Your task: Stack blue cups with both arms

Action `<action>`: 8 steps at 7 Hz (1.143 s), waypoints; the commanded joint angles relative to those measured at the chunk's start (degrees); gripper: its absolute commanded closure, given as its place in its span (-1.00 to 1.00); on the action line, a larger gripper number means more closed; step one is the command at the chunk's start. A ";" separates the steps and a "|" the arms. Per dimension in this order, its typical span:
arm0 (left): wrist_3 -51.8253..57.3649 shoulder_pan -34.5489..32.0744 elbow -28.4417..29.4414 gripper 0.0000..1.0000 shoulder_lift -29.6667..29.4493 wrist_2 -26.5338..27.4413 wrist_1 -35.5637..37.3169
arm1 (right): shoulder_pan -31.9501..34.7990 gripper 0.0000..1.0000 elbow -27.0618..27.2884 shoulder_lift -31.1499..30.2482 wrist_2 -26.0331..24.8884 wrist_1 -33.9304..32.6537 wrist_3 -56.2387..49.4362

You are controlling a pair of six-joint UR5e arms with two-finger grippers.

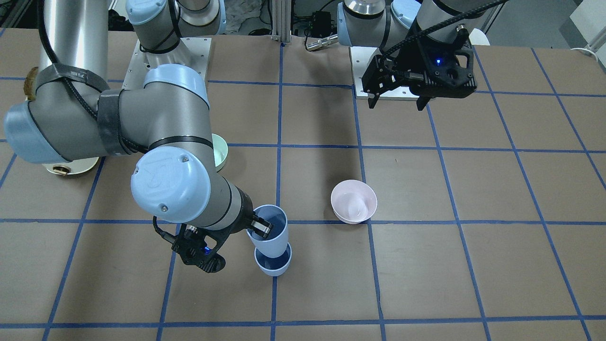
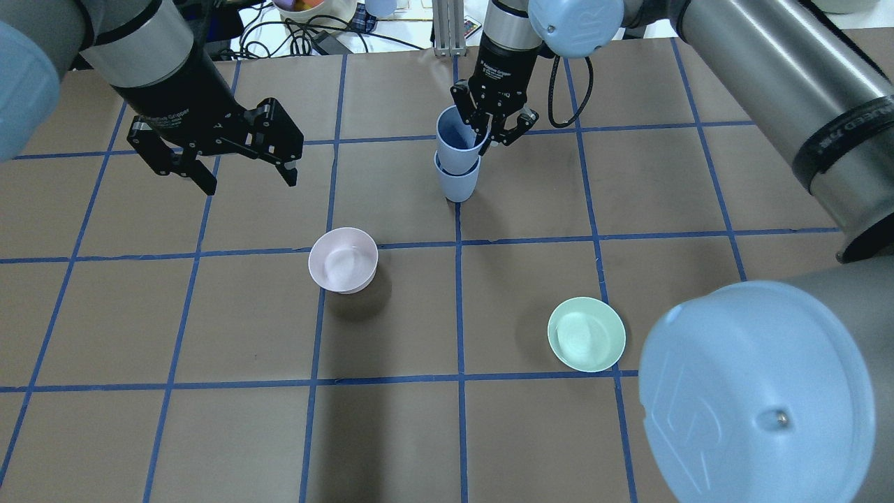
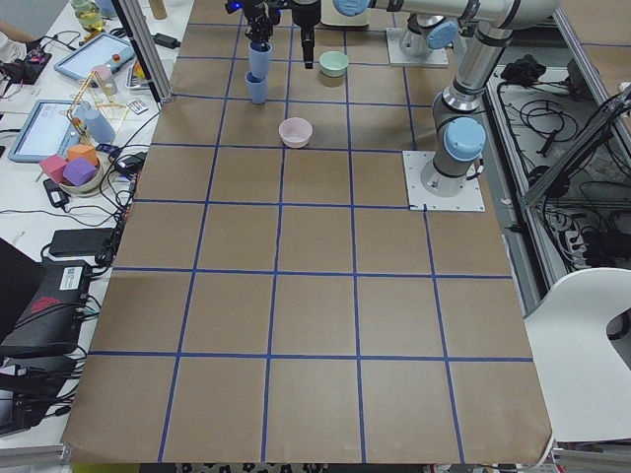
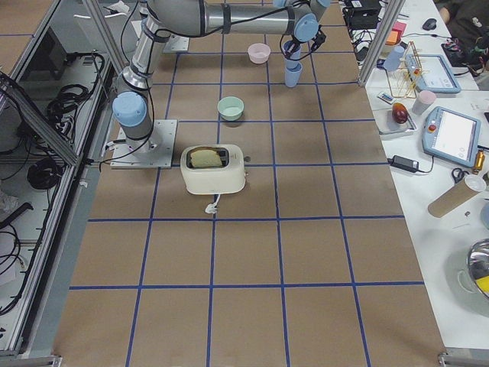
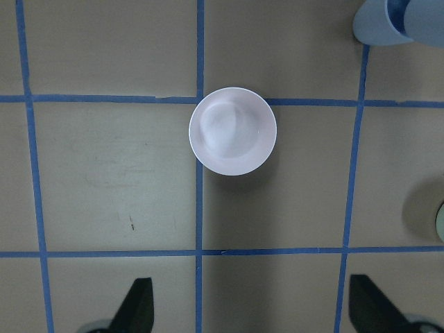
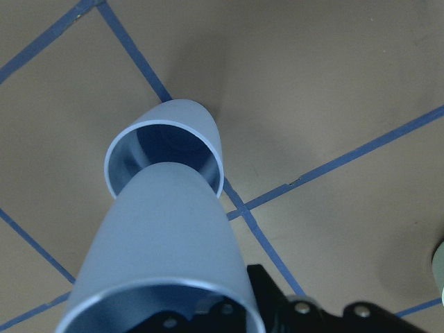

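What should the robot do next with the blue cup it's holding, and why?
Probably lower it straight down a little more. The right gripper pinches the upper blue cup by its rim, and that cup's base seems only partly inside the lower blue cup, not fully nested. Letting go now might leave it tipped.
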 commanded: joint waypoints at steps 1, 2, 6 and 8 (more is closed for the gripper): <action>0.00 0.00 0.01 -1.00 0.12 0.01 -0.05 | 0.01 1.00 0.01 0.75 -0.13 -0.64 1.70; 0.00 0.00 0.01 -1.00 0.13 0.01 -0.05 | -0.08 0.46 0.01 1.02 -0.31 -0.64 1.78; 0.00 0.00 -0.16 -1.00 0.13 0.10 0.04 | -0.25 -0.52 -0.86 0.94 -2.57 -1.00 1.09; 1.14 0.00 -0.07 -0.98 -0.14 2.80 0.56 | -2.79 -0.82 -3.14 0.23 -7.14 -0.21 -4.84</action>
